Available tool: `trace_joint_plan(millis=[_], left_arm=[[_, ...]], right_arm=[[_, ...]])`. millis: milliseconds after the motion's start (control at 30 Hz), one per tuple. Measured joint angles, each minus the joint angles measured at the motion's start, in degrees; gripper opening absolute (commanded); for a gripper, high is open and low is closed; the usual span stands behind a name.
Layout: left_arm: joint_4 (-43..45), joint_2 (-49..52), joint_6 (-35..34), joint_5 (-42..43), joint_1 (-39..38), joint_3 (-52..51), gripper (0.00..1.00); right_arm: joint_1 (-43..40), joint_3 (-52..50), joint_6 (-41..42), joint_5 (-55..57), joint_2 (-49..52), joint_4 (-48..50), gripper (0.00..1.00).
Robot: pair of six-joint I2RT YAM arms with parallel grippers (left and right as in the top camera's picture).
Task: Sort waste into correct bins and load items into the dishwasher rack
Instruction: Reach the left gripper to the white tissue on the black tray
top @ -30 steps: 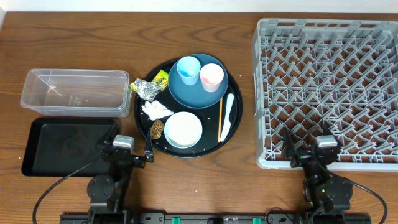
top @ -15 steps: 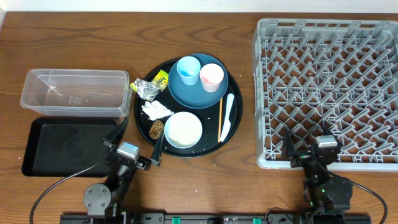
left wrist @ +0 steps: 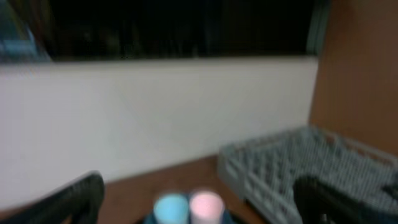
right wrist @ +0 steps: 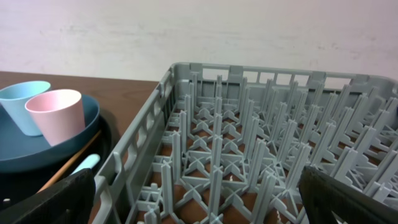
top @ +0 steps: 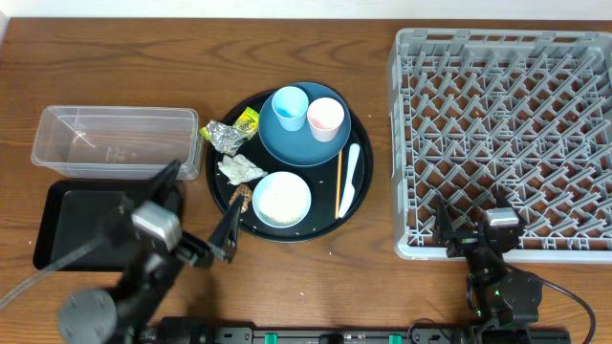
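Note:
On the round black tray [top: 356, 143] the dark-blue plate [top: 304, 139] carries the light-blue cup [top: 290, 107] and pink cup [top: 325, 118]. Beside it lie the pale-blue bowl [top: 282, 199], white knife [top: 349, 180] and chopstick [top: 338, 182]. Foil [top: 225, 138], yellow wrapper [top: 248, 120], tissue [top: 241, 169] and the brown food piece [top: 241, 196] sit at the tray's left. My left gripper [top: 198, 208] hangs open between black bin [top: 76, 225] and tray; its blurred view shows both cups [left wrist: 206, 206]. The right gripper [top: 472, 218] is open at the rack's [top: 507, 124] near edge [right wrist: 249, 143].
The clear tub [top: 115, 141] stands behind the black bin at the left. The rack's upright pegs fill the right side of the table. Bare wood runs along the front edge between the two arms.
My left arm has risen and swung forward, its open gripper now higher and over the tray's near-left edge. The right arm has not moved.

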Motion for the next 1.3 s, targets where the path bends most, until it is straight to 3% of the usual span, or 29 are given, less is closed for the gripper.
trace_joint_plan(millis=[233, 433, 600, 700, 767, 1033, 1300], left_arm=[[-37.8, 26.2, -0.8, 1.2, 0.0, 30.6, 0.98], [-50.3, 40.8, -3.6, 2.8, 0.0, 40.5, 0.98], [-52.7, 47.1, -5.4, 3.5, 0.0, 40.5, 0.99], [-54.0, 50.4, -7.0, 3.5, 0.0, 40.5, 0.66], [-55.8, 52.6, -8.8, 2.1, 0.0, 40.5, 0.60], [-58.6, 58.5, -16.6, -10.3, 0.0, 38.4, 0.59], [-52.7, 63.2, -20.5, -14.2, 0.0, 31.8, 0.59]], right_arm=[[0.0, 0.0, 0.0, 0.0, 0.0, -0.1, 0.99], [0.0, 0.0, 0.0, 0.0, 0.0, 0.0, 0.99], [0.0, 0.0, 0.0, 0.0, 0.0, 0.0, 0.99], [0.0, 0.0, 0.0, 0.0, 0.0, 0.0, 0.99], [0.0, 0.0, 0.0, 0.0, 0.0, 0.0, 0.99], [0.0, 0.0, 0.0, 0.0, 0.0, 0.0, 0.99], [0.0, 0.0, 0.0, 0.0, 0.0, 0.0, 0.99]])
